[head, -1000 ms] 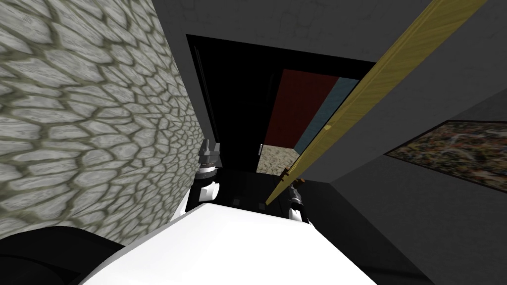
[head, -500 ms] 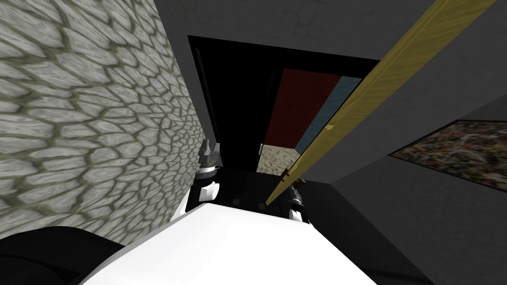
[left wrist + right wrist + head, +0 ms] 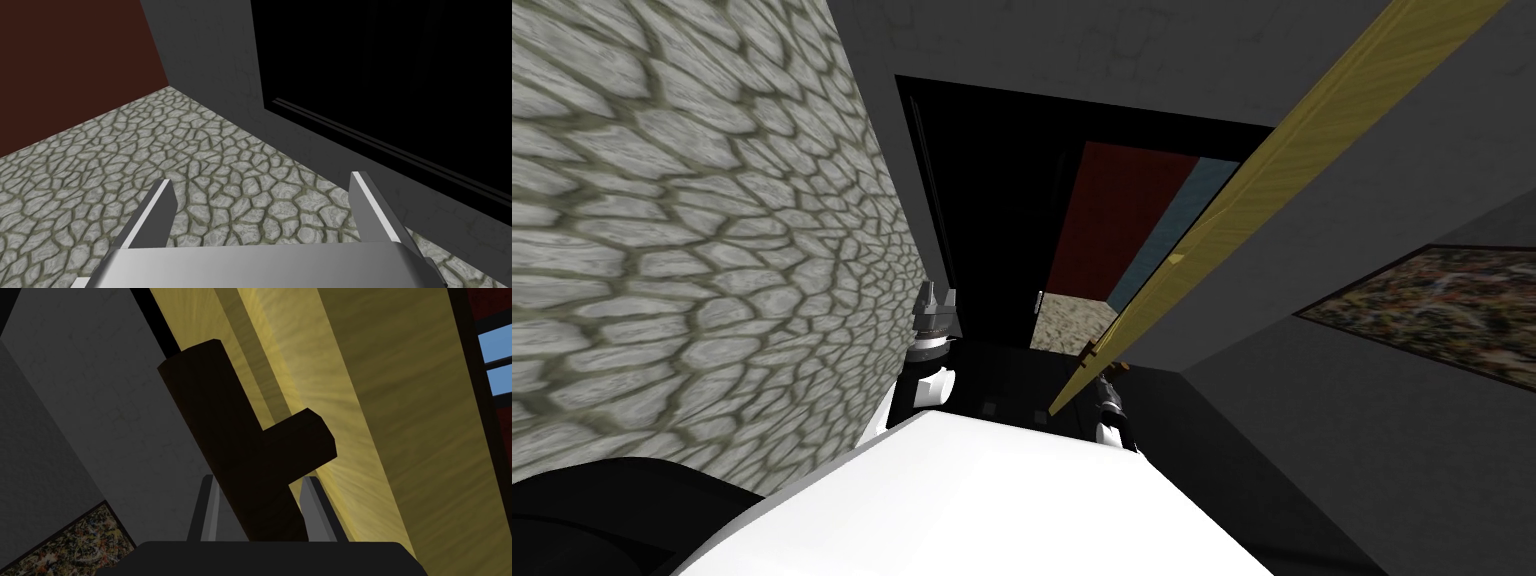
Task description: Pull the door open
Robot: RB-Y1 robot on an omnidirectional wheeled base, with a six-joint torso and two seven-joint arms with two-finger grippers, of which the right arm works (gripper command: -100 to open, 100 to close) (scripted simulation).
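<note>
Where the listing begins, at the far left, a cobbled grey stone surface (image 3: 682,230) spreads under and ahead of the left gripper (image 3: 262,180).

- Left gripper – its fingers (image 3: 155,215) stand wide apart with nothing between them; it hangs beside the stone surface, well apart from the door. Ahead of it a plain grey wall (image 3: 210,65) meets a dark red wall (image 3: 75,60) at a corner.
- Black area (image 3: 982,200) – between the two grippers, inside the door frame and beyond the left gripper's tips.
- Red panel (image 3: 1112,220) with a narrow blue strip (image 3: 1174,225) on its right – seen through the opening, far beyond both grippers, with a patch of cobbled floor (image 3: 1067,325) below them.
- Door (image 3: 1282,160) – yellow wood grain, standing ajar and seen almost edge-on in the head view as a long slanted band; its lower end lies directly at the right gripper.
- Door handle (image 3: 240,438) – a dark brown lever, one long bar with a short stub joining it to the door face; it runs out from between the right gripper's fingers.
- Right gripper (image 3: 262,508) – closed on the handle's near end, a finger (image 3: 316,508) pressed to each side of the bar.
- Framed painting (image 3: 1432,310) – mottled, many-coloured, on a dark grey wall well off to the right gripper's outer side.
</note>
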